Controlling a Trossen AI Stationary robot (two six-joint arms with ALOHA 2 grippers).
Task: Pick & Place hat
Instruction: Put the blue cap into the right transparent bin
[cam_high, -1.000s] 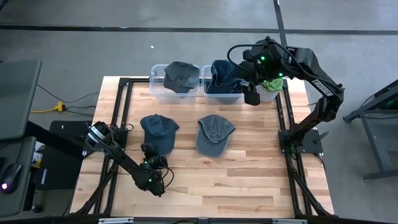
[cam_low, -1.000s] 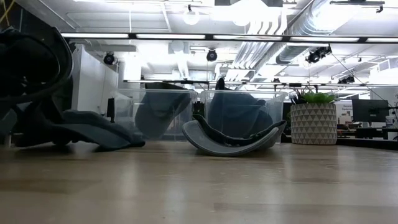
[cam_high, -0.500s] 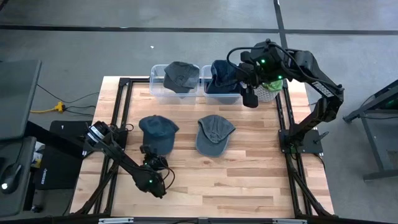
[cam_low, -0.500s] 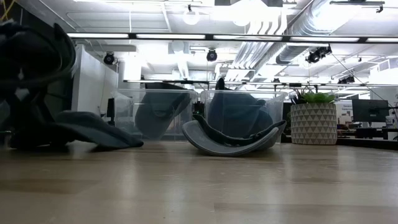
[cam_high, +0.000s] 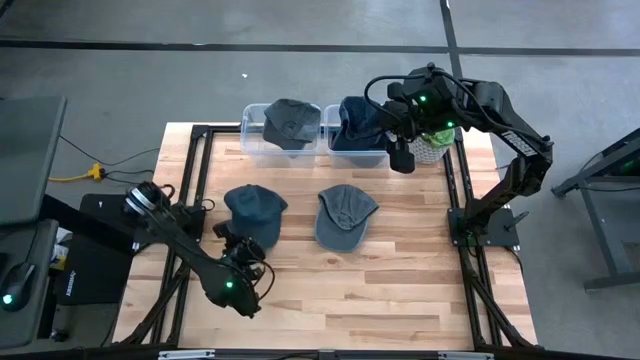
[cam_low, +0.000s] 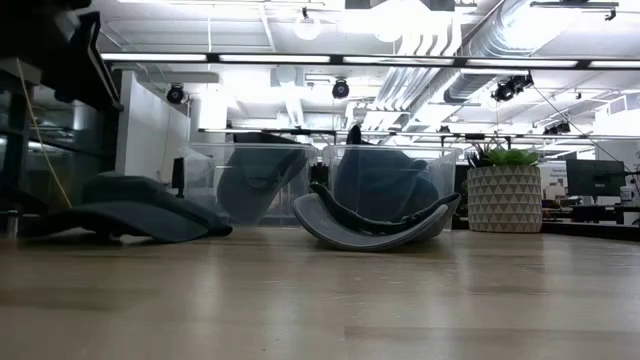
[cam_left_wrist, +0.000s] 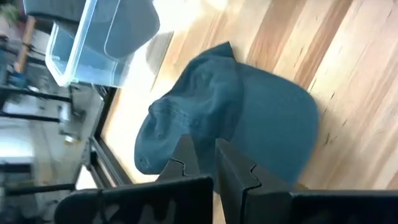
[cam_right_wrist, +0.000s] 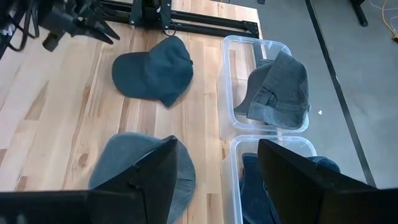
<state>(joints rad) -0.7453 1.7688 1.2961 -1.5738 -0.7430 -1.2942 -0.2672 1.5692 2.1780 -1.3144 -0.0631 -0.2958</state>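
Observation:
A blue cap lies crown up on the table, left of centre, also in the left wrist view and the low view. A grey-blue cap lies to its right, its ends curving up off the wood. My left gripper hangs at the blue cap's near-left side, its fingers close together; whether it touches the cap I cannot tell. My right gripper hovers open high over the table's far right, holding nothing.
Two clear bins stand at the far edge: the left one holds a grey cap, the right one dark blue caps. A potted plant stands to their right. Bare wood stretches across the near half.
My left arm has risen from table level beside the blue cap and shifted a little toward the table's left, leaving most of the low view. The blue cap stays flat on the table.

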